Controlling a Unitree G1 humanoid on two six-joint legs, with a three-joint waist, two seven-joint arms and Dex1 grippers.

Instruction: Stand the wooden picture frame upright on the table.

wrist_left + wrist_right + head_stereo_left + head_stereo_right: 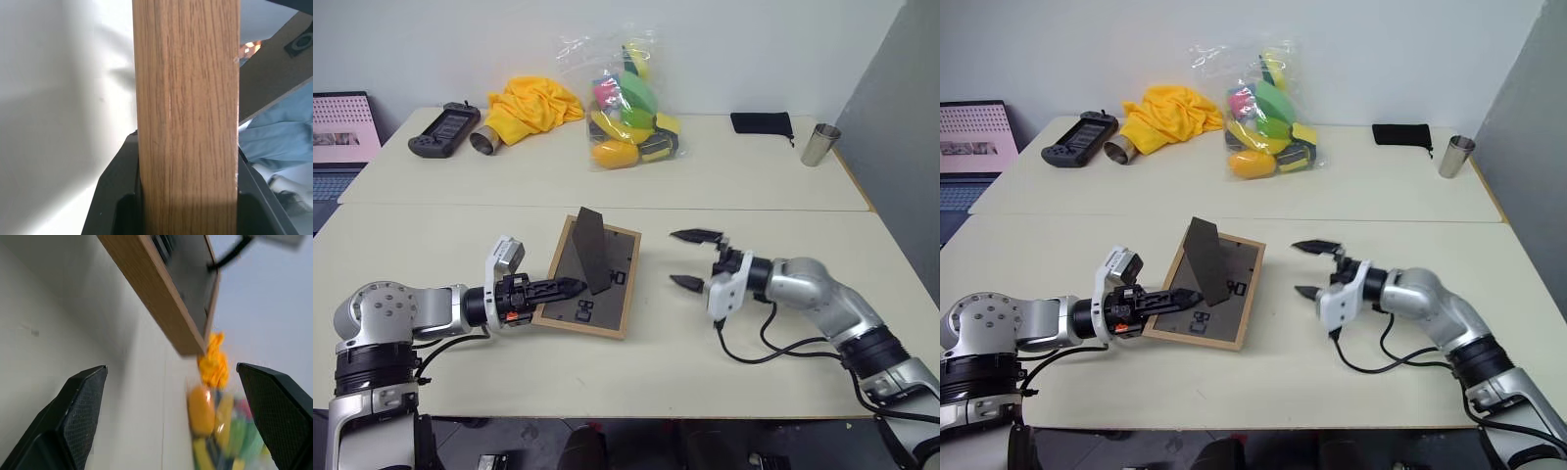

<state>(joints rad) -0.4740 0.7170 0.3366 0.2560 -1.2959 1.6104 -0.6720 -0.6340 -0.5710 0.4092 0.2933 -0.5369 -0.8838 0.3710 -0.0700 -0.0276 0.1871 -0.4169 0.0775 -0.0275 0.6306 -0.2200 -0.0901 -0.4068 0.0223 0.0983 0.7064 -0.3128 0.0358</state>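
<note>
The wooden picture frame is held up off the table, dark back panel up, with its black easel stand sticking up from the back. My left gripper is shut on the frame's left wooden edge, which runs between its fingers in the left wrist view. A short gap to the right of the frame, my right gripper hangs open just above the table, pointing at the frame's right edge, with nothing between its fingers.
On the far table lie a yellow cloth, a clear bag of coloured toys, a black handheld controller, a metal cylinder, a black pouch and a steel cup. A laptop sits far left.
</note>
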